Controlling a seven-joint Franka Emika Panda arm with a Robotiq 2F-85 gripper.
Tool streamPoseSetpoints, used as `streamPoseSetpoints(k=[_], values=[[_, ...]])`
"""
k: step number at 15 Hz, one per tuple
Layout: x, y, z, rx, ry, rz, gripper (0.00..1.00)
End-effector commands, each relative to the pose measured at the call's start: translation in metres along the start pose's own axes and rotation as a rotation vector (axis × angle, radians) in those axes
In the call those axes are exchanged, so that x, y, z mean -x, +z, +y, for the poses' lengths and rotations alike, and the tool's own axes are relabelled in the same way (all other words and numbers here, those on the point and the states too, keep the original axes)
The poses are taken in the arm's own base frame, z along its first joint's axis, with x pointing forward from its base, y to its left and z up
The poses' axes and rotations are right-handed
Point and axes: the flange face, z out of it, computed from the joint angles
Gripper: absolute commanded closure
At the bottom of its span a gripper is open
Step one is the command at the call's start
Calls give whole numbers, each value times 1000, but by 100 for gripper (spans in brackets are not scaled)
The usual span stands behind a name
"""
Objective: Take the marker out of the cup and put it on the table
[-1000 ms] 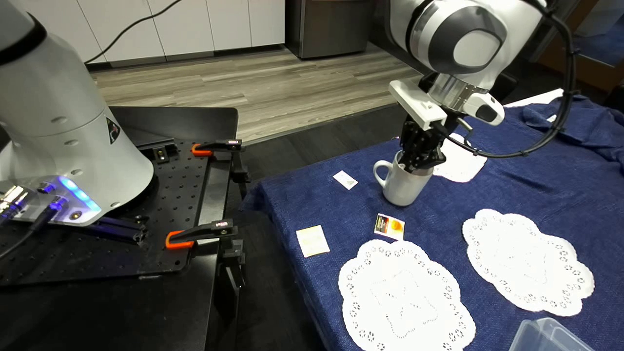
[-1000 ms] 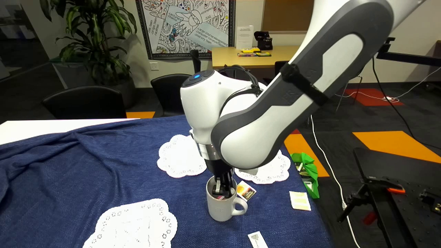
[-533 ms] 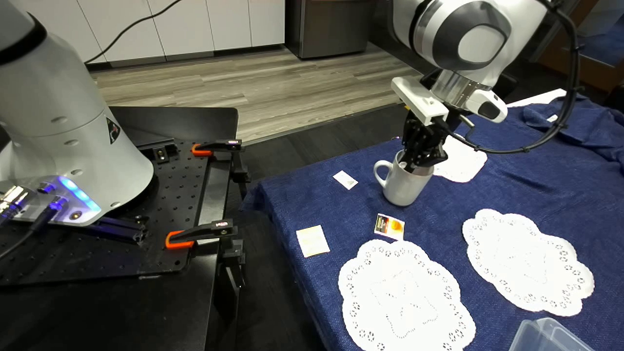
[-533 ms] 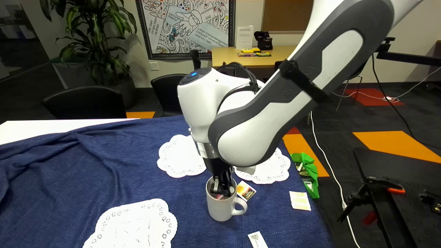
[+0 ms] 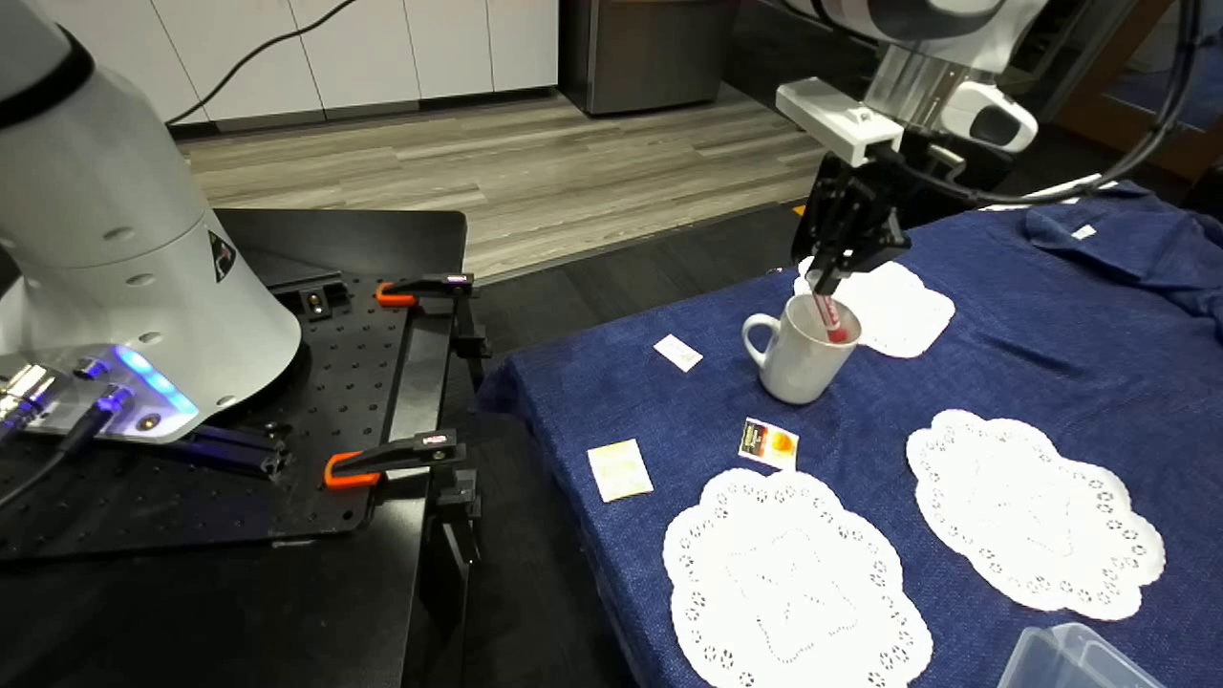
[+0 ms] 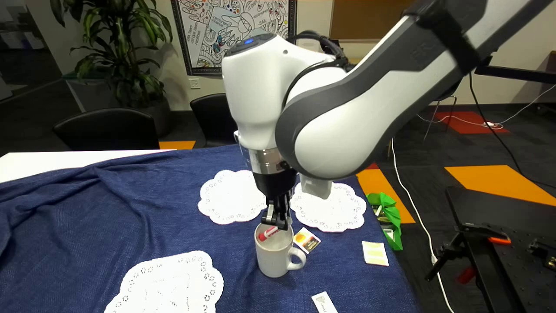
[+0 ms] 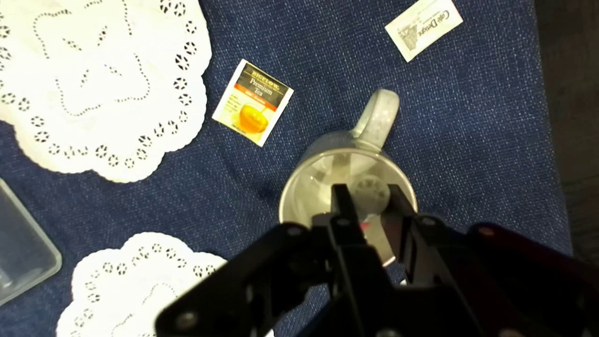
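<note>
The white mug (image 5: 801,371) stands upright on the navy cloth table (image 5: 688,406); it also shows in an exterior view (image 6: 273,261) and, with its handle, in the wrist view (image 7: 378,118). My gripper (image 5: 829,279) is just above the mug's mouth, also visible in an exterior view (image 6: 277,224). In the wrist view, the gripper (image 7: 368,194) is shut on the marker's pale round end (image 7: 370,191). The red-and-white marker (image 5: 827,313) hangs tilted below the fingertips, its red end inside the mug's opening in both exterior views (image 6: 268,233).
A tea packet (image 7: 253,103), a white sachet (image 7: 423,28) and a yellowish card (image 5: 620,470) lie near the mug. Lace doilies (image 5: 793,583) lie around. A clear plastic box (image 5: 1075,659) stands at the table's near side. The black workbench (image 5: 430,363) is beyond a gap.
My gripper has risen out of the mug's mouth with the marker in it, so more of the marker shows. The mug and nearby packets have shifted slightly.
</note>
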Motion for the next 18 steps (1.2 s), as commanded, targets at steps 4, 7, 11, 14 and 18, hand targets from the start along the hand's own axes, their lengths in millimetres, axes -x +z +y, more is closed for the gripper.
streamPoseSetpoints(k=[4,7,11,14,18], values=[[52,-86,6,53,5,110,95],[69,-114,17,67,38,180,95],[81,-137,48,108,86,276,95],[86,-141,81,116,49,340,95],[80,-130,120,59,-65,393,95]])
